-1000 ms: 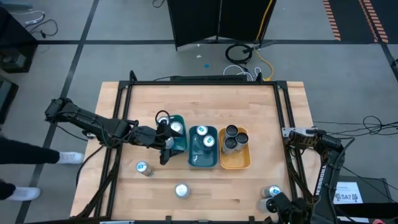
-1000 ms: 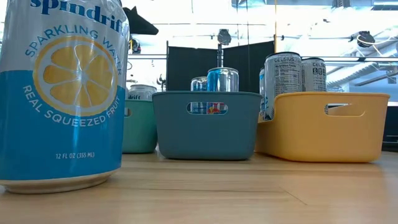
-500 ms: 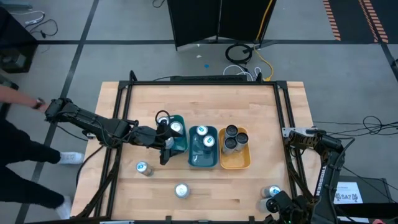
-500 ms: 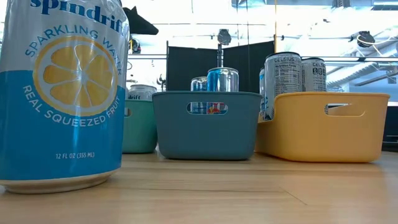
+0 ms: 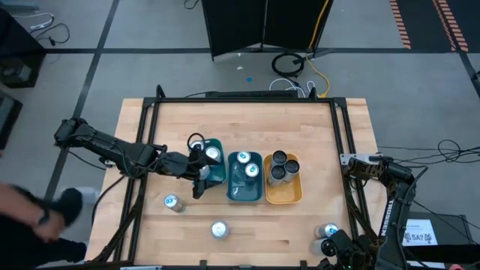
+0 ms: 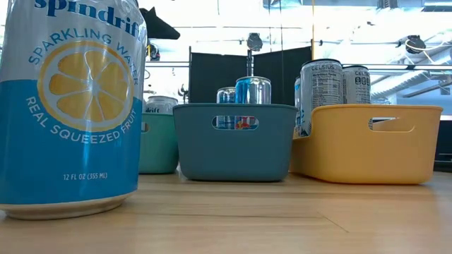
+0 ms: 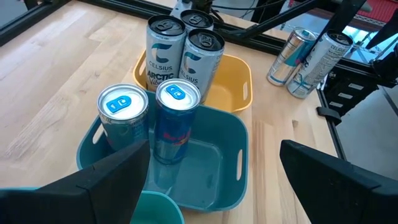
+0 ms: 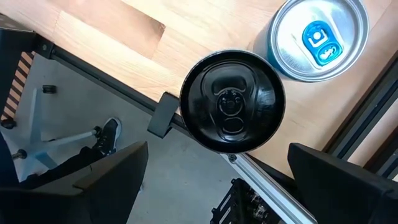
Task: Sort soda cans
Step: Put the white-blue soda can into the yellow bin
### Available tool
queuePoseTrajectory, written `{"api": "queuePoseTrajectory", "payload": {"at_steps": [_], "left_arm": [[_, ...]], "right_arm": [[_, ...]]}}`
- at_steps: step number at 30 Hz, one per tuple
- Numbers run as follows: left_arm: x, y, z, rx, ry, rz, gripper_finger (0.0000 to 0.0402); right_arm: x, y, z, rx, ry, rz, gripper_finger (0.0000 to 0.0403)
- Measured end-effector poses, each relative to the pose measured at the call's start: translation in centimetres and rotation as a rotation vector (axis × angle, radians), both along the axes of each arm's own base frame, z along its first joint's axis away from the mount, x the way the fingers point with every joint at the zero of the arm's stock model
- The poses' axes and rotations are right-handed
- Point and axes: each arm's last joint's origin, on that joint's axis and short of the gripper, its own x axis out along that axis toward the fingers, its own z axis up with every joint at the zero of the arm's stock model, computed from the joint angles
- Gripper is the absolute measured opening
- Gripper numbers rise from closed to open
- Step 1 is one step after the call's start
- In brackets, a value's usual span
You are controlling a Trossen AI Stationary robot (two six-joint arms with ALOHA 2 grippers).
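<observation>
Silver soda cans stand upright in three trays. The green tray (image 5: 217, 174) holds at least two. The teal tray (image 7: 230, 162) holds two blue-tabbed cans (image 7: 177, 118). The orange tray (image 7: 239, 87) holds dark-topped Celsius cans (image 7: 165, 53). Loose cans stand on the table (image 5: 173, 202), (image 5: 218, 229). At the near right corner stand a black-topped can (image 8: 232, 101) and a blue-tabbed one (image 8: 317, 38). My left gripper (image 5: 202, 176) is open at the green tray's near left side, facing the teal tray (image 7: 214, 186). My right gripper (image 8: 217, 180) is open above the corner cans.
The low view shows a blue Spindrift can (image 6: 70, 106) close to the camera, with the three trays in a row behind it. A black metal frame (image 5: 345, 150) runs along the table's edges. A person (image 5: 45, 214) is beside the table's near left corner.
Both arms and all the cans have kept still. A person beyond the table's left edge has moved toward its near side.
</observation>
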Motion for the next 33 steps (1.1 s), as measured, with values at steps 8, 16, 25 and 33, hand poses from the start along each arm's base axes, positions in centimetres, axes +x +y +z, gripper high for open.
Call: {"api": "queuePoseTrajectory", "payload": {"at_steps": [8,16,25,33], "left_arm": [[0.0,0.0,0.0,-0.001,0.000,0.000,0.0368],[0.0,0.0,0.0,-0.001,0.000,0.001,0.0368],[0.0,0.0,0.0,-0.003,0.000,0.001,0.0368],[0.0,0.0,0.0,-0.002,0.000,0.001,0.0368]], "right_arm": [[0.0,-0.1,0.0,-0.007,-0.002,-0.004,0.0380],[0.5,-0.5,0.0,-0.020,0.005,-0.042,0.0380],[1.2,-1.0,-0.1,-0.031,0.057,-0.065,0.0380],[1.2,-1.1,-0.1,-0.018,0.094,-0.069,0.0380]]}}
